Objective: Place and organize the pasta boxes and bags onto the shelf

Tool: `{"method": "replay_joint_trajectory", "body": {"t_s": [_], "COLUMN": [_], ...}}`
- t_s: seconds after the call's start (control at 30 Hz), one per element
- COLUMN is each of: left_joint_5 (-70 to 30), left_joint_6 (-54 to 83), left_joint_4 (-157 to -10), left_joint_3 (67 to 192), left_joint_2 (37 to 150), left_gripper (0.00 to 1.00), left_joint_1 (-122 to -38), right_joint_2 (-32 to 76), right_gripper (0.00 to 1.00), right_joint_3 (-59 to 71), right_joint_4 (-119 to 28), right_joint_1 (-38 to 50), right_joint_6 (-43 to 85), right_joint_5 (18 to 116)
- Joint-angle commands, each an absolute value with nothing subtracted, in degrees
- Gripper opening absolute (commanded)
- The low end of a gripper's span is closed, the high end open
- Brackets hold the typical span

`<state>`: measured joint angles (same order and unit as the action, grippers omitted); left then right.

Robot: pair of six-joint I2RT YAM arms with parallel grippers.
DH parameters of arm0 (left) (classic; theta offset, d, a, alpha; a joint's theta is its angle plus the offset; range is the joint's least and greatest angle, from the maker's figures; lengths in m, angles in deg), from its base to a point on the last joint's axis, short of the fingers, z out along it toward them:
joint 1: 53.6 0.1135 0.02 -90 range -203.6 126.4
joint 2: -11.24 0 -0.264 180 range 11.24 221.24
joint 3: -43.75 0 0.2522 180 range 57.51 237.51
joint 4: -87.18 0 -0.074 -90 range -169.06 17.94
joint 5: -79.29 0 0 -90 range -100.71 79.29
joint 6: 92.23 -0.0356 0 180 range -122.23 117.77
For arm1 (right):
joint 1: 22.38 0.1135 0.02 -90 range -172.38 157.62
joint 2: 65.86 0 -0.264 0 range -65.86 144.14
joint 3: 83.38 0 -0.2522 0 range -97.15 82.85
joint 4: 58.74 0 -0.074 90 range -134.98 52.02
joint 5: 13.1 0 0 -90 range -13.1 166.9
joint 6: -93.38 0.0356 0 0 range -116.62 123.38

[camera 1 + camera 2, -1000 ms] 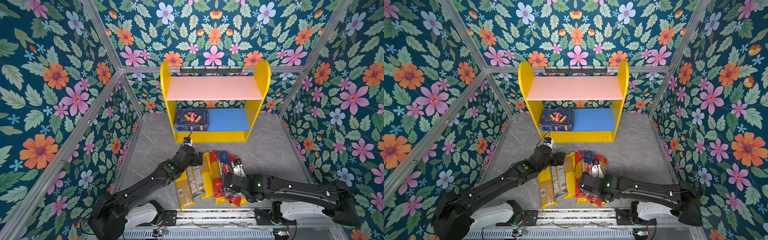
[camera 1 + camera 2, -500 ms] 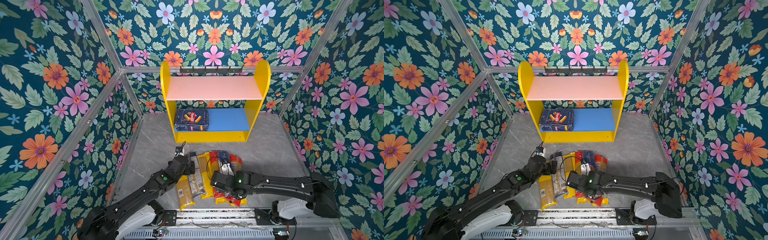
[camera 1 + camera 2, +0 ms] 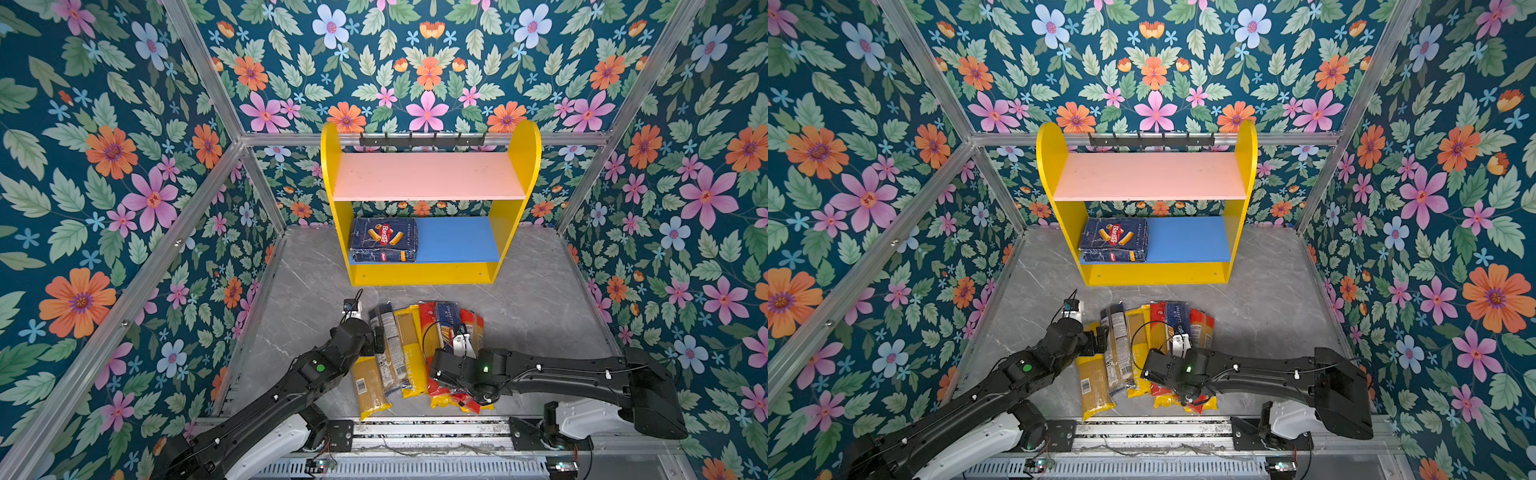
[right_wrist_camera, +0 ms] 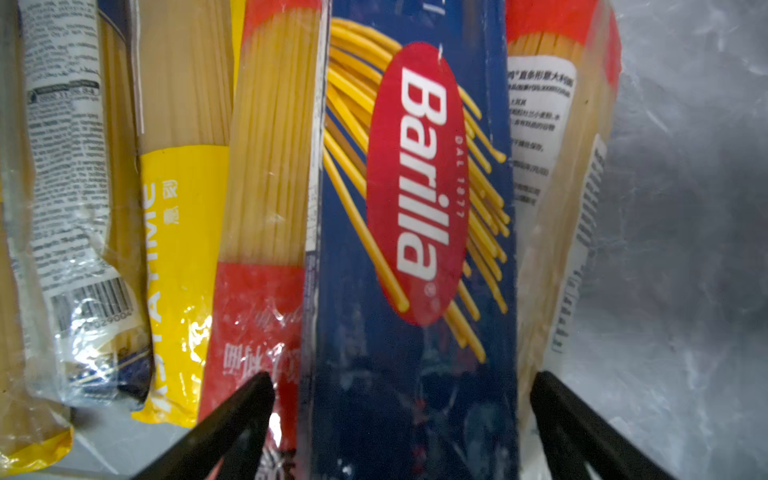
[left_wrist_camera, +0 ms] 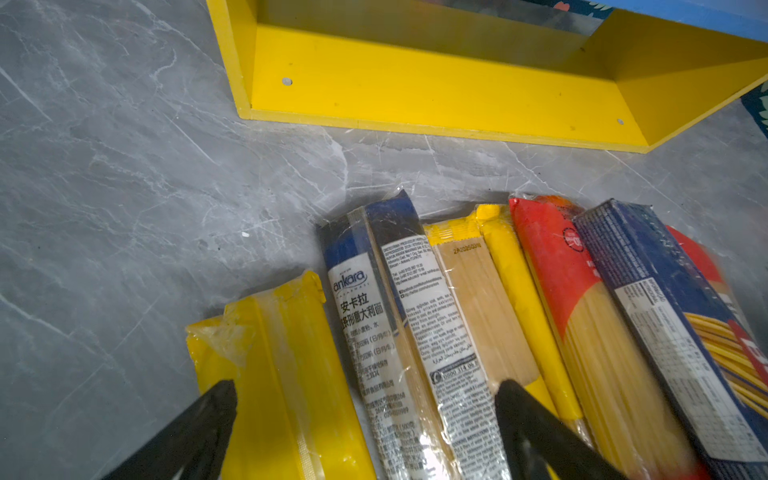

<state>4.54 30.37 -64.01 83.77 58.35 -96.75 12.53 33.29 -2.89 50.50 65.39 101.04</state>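
While both stood open and empty, the right pincer (image 4: 403,378) straddled the long spaghetti box (image 4: 415,208). Beneath the left pincer (image 5: 365,388) lay a yellow bag (image 5: 286,353) and a navy bag (image 5: 365,307), with the shelf (image 5: 415,95) ahead.

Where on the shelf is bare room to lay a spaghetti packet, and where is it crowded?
The pink upper board is wholly bare. The blue lower board is free between the Barilla rigatoni box and the right yellow side panel. Crowded: the row of spaghetti packets on the table before the shelf.
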Motion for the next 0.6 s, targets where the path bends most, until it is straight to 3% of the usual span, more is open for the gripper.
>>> {"method": "replay_joint_trajectory", "body": {"t_s": [0.0,0.23,0.57], "left_joint_5": [4.7,4.7,5.1], "left_joint_6": [30.6,30.8,31.1], "left_joint_4": [-63.8,-63.3,-62.4], "left_joint_3": [83.6,84.0,84.6], "left_joint_2": [58.2,58.3,58.2], "left_gripper": [1.00,1.00,1.00], "left_joint_1": [-96.7,-96.7,-96.7], "right_joint_2": [11.8,15.1,14.9], "right_gripper": [0.97,0.89,0.50], "right_joint_3": [35.6,35.2,31.8], "right_joint_4": [-7.7,-7.6,-2.3], "right_joint_1": [50.6,52.3,52.9], "right_joint_6": [66.5,68.6,68.7], "right_joint_5": [98.2,98.7,102.3]}}
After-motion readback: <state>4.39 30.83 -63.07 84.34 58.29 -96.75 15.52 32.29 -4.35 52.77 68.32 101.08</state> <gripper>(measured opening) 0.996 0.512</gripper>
